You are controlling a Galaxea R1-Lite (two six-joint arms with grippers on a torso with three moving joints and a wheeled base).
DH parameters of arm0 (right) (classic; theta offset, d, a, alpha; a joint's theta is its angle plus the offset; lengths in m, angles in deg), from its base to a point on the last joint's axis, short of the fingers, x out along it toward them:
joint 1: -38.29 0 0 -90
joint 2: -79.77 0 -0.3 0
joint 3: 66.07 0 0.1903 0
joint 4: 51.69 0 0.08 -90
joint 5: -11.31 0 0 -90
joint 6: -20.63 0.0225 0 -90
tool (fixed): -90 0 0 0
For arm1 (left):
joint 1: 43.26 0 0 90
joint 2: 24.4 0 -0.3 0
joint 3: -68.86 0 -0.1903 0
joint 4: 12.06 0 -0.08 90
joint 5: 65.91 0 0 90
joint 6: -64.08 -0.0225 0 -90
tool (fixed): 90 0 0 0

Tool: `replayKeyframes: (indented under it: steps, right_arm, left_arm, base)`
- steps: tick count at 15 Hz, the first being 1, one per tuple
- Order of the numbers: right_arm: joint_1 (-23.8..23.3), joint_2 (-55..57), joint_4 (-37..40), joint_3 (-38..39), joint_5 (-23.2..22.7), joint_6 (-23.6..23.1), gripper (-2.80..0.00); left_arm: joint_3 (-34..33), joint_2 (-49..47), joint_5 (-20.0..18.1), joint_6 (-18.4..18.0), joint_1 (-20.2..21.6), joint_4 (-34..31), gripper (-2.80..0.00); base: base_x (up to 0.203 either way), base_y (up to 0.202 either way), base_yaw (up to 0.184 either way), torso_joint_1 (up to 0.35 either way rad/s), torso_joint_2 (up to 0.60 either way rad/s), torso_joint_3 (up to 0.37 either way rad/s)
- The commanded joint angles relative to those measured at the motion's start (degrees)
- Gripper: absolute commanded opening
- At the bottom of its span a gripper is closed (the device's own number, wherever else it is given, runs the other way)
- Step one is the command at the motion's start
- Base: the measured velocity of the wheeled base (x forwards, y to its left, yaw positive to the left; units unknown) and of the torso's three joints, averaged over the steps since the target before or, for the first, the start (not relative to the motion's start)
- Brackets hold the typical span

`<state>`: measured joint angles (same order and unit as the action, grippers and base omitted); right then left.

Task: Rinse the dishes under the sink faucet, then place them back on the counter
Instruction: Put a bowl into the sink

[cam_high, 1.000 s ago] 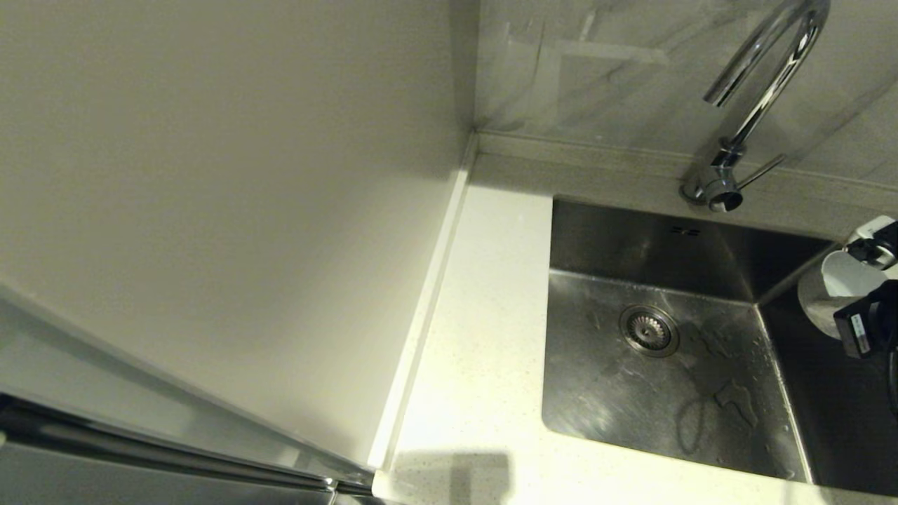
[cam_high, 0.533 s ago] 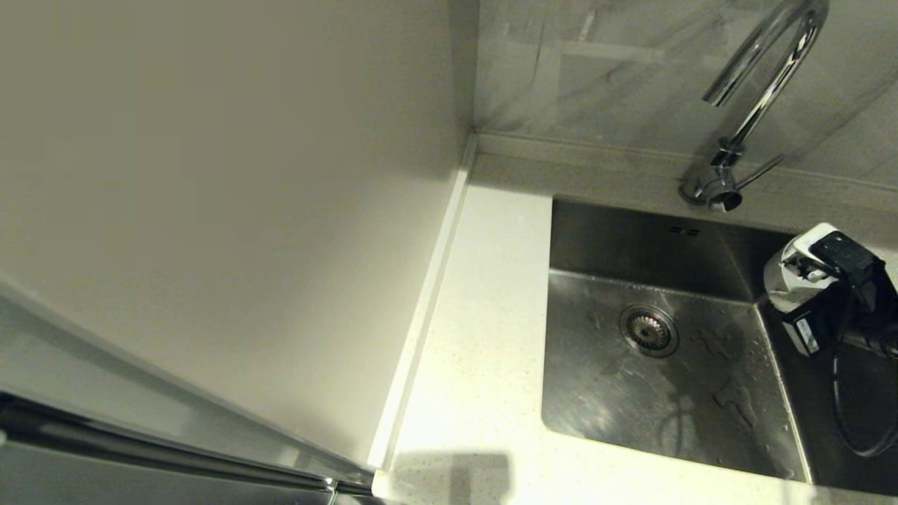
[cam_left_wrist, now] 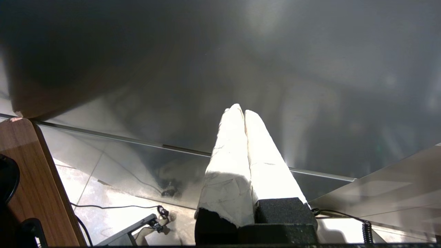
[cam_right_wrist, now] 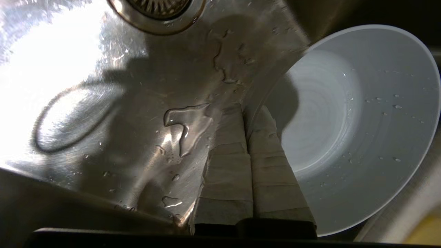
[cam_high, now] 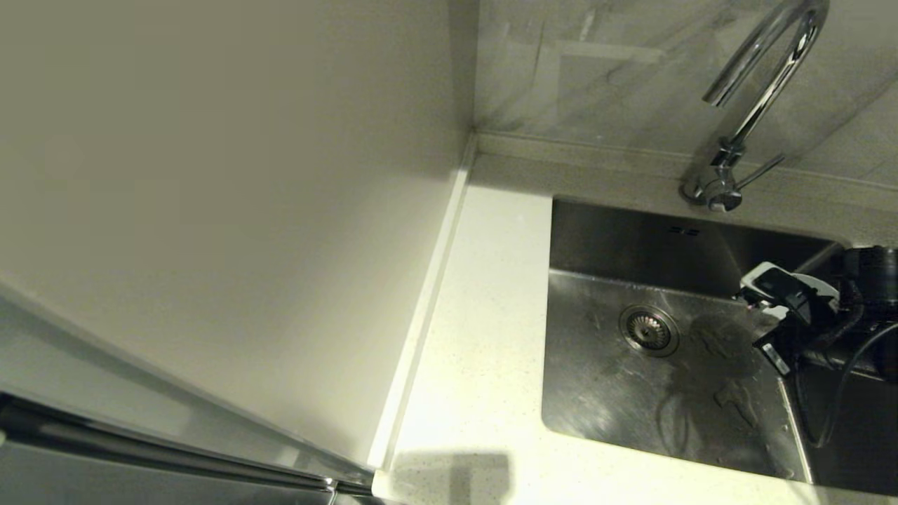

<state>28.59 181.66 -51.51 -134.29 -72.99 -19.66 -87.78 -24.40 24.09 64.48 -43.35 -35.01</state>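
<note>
My right gripper (cam_high: 768, 298) hangs over the right side of the sink (cam_high: 631, 407), low above its wet floor. In the right wrist view the right gripper (cam_right_wrist: 245, 111) is shut on the rim of a white bowl (cam_right_wrist: 361, 120). The bowl is tipped on edge with droplets inside. The sink faucet (cam_high: 761, 91) stands behind the basin, and I see no water running from its spout. The left gripper (cam_left_wrist: 243, 111) is shut and holds nothing, down beside a cabinet front and out of the head view. The other dishes are out of view.
The round strainer drain (cam_high: 648, 330) sits mid-basin with puddles to its right. The white speckled counter (cam_high: 477, 351) runs along the sink's left, bounded by a raised edge strip (cam_high: 421, 315) and a plain wall panel. A black cable (cam_high: 814, 414) loops below the right wrist.
The right gripper has carried the white bowl down toward the sink floor. The bowl is still held. The left arm has not moved.
</note>
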Motion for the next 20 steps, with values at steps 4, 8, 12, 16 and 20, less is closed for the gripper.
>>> replayKeyframes:
  steps: [4, 8, 12, 16, 20]
  right_arm:
    - [0.4, 11.07, 6.5, -8.93, 2.78, 0.47, -2.8]
    - [0.77, 16.63, 12.38, -16.34, 3.13, 4.03, -2.8]
    - [1.7, 22.23, 17.91, -26.29, 3.23, 10.18, -2.8]
    - [2.17, 26.46, 18.32, -30.41, 5.64, 17.49, -2.8]
    - [2.06, 30.99, 18.35, -36.41, 7.4, 22.76, -2.8]
  left_arm:
    - [-0.17, 0.0, 0.0, 0.03, 0.01, 0.02, -2.8]
    - [-0.17, 0.0, 0.0, 0.03, 0.01, 0.02, -2.8]
    - [-0.18, 0.0, 0.0, 0.03, 0.01, 0.02, -2.8]
    - [-0.18, 0.0, 0.0, 0.03, 0.01, 0.02, -2.8]
    - [-0.11, 0.0, 0.0, 0.03, 0.01, 0.02, -2.8]
  base:
    - [0.0, 0.0, 0.0, 0.0, 0.0, 0.0]
    - [0.0, 0.0, 0.0, 0.0, 0.0, 0.0]
    - [0.0, 0.0, 0.0, 0.0, 0.0, 0.0]
    - [0.0, 0.0, 0.0, 0.0, 0.0, 0.0]
    - [0.0, 0.0, 0.0, 0.0, 0.0, 0.0]
